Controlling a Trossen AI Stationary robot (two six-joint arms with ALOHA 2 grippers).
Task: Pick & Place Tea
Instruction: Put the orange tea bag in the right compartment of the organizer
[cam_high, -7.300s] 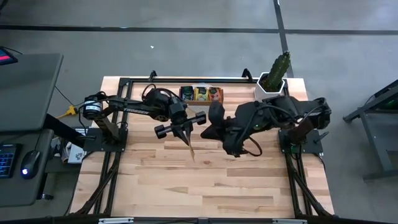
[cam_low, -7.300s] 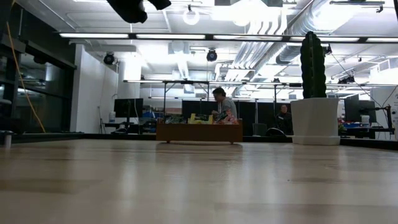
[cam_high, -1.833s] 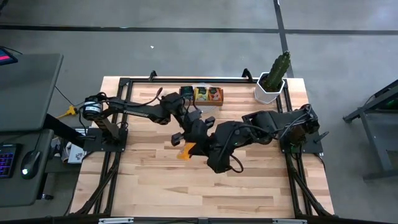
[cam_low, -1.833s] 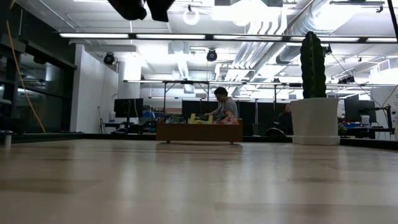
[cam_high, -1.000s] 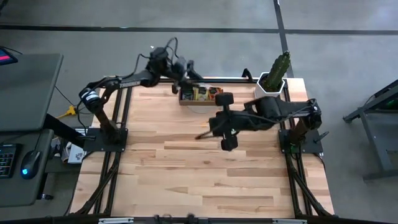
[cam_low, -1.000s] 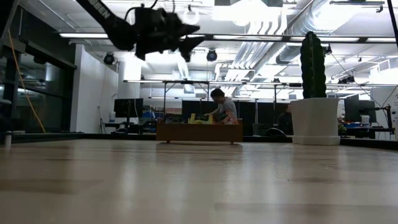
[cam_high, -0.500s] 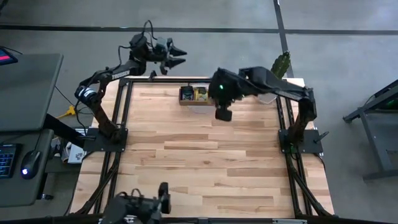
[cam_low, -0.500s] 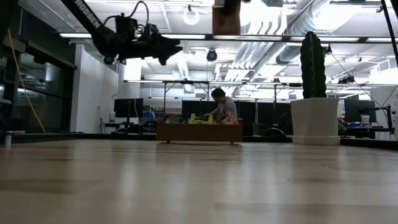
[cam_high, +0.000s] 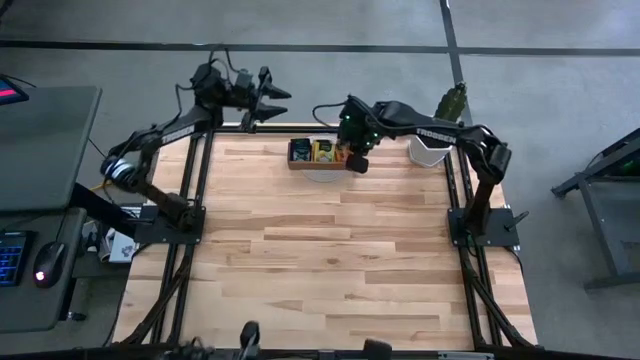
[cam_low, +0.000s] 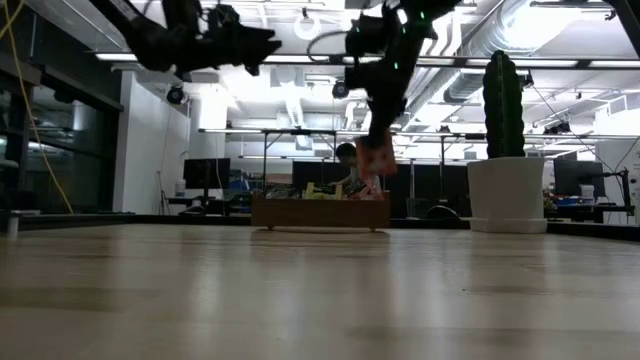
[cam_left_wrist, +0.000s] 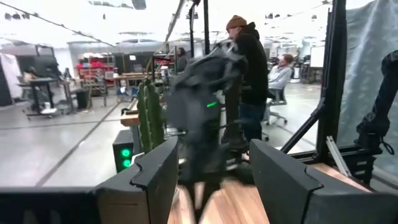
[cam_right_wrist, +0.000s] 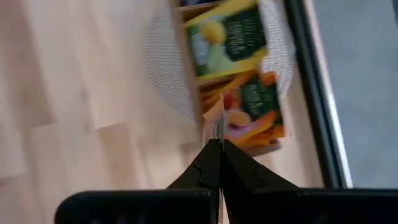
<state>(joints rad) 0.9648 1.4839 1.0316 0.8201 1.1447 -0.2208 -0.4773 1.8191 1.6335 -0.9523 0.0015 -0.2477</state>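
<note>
The right gripper, pinching an orange sachet, hangs above the tray at upper centre; release remains. The left gripper, fingers apart, waits upper left.

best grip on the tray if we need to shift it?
Probably the tray's long walls, from above, fingers straddling its short width: it lies flat, open-topped and full of sachets. The right gripper, shut on an orange sachet, hangs over it.

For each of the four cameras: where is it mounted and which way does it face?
High: overhead, straight down; both arms, tray.
Low: table height, level toward room; right gripper holding an orange sachet above tray.
Left wrist: looks past open left gripper toward the room.
Right wrist: down on tray, right gripper pinching sachet.
Shared: tray in high, low, right wrist.
</note>
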